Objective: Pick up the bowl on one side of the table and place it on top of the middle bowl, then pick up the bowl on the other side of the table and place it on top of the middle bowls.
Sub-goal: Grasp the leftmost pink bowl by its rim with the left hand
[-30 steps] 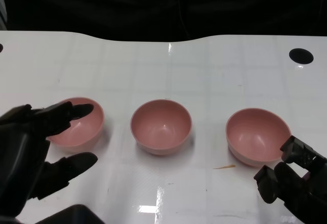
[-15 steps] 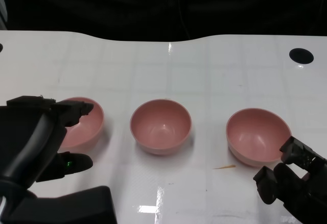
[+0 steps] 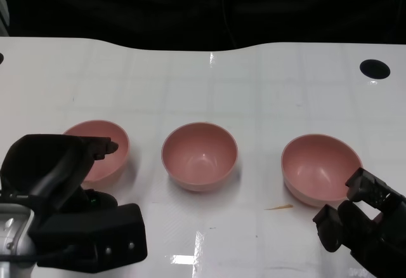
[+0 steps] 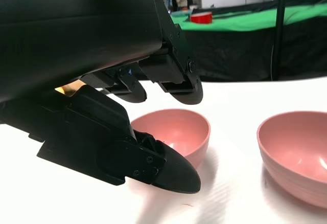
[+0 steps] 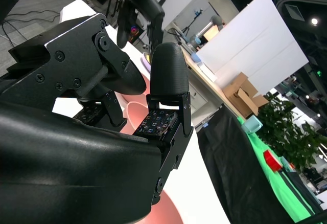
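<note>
Left hand closing in on the left-side pink bowl

A sound grasp called for the open, empty left hand (image 3: pixel 63 183) to settle its fingers (image 4: pixel 179 88) over the near rim of the left smooth pink plastic bowl (image 3: pixel 108 154) before pinching; that bowl sat just beyond them, beside the middle pink bowl (image 3: pixel 200 156). The right hand (image 3: pixel 361 227), fingers nearly closed and empty, waited near the right pink bowl (image 3: pixel 319 169) on the glossy white table (image 3: pixel 254 87).

Near side of left bowl (image 3: pixel 101 151) hidden behind left hand (image 3: pixel 60 183), right hand (image 3: pixel 361 227) cut off at head view's lower edge, perhaps touching right bowl (image 3: pixel 320 170), middle bowl (image 4: pixel 301 155) cropped in left wrist view
</note>
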`<act>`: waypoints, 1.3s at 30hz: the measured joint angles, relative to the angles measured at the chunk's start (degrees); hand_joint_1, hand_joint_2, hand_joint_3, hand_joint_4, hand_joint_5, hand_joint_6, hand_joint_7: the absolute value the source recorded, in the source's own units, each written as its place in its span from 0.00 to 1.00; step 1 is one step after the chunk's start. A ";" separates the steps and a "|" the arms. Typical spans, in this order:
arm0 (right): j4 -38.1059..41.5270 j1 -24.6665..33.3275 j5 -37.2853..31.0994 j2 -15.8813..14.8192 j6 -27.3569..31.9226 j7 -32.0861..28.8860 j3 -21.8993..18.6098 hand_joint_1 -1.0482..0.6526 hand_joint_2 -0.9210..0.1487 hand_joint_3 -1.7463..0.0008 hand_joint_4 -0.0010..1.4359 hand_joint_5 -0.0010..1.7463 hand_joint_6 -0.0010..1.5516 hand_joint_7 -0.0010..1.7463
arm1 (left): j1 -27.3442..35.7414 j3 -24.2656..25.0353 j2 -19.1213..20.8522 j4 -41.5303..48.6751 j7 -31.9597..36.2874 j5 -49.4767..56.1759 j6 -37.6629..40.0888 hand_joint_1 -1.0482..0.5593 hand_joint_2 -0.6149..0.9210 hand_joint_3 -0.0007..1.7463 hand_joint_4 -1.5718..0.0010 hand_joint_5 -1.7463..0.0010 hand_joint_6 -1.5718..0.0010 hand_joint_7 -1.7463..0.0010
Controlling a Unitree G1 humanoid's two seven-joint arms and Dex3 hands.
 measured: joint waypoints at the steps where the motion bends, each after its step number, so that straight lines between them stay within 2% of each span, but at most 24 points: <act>1: 0.00 -0.01 0.00 0.00 0.01 -0.03 -0.01 0.60 0.44 0.26 0.59 1.00 0.56 0.77 | -0.58 -0.33 0.12 1.09 0.39 -0.04 -0.03 0.11 1.00 0.06 0.57 0.98 0.53 0.99; 7: 0.05 -0.07 -0.01 0.02 0.00 -0.14 -0.02 0.61 0.41 0.28 0.59 1.00 0.57 0.74 | -5.32 -2.97 0.21 10.17 3.27 -1.40 -0.92 0.11 1.00 0.06 0.58 0.99 0.53 0.99; 22: 0.48 -0.19 -0.29 0.01 -0.01 -0.07 -0.04 0.60 0.41 0.29 0.58 1.00 0.56 0.76 | -11.62 -8.20 0.19 25.85 8.96 -4.42 -1.47 0.16 1.00 0.06 0.56 0.99 0.53 0.99; 28: 0.56 -0.20 -0.31 0.01 -0.02 0.13 -0.04 0.60 0.40 0.29 0.58 1.00 0.56 0.76 | -12.96 -9.69 0.21 31.03 11.02 -6.08 -2.96 0.24 1.00 0.06 0.55 0.99 0.53 1.00; 33: 0.55 -0.17 -0.46 -0.02 0.00 -0.12 -0.03 0.60 0.41 0.29 0.59 1.00 0.57 0.75 | -14.54 -11.27 0.23 35.48 12.11 -6.74 -4.51 0.40 1.00 0.05 0.50 0.98 0.48 0.98; 39: 0.55 0.00 -0.54 -0.01 -0.01 -0.11 -0.02 0.60 0.41 0.27 0.58 1.00 0.55 0.77 | -16.37 -12.60 0.22 41.45 16.93 -8.29 -8.48 0.49 1.00 0.07 0.45 0.97 0.43 0.97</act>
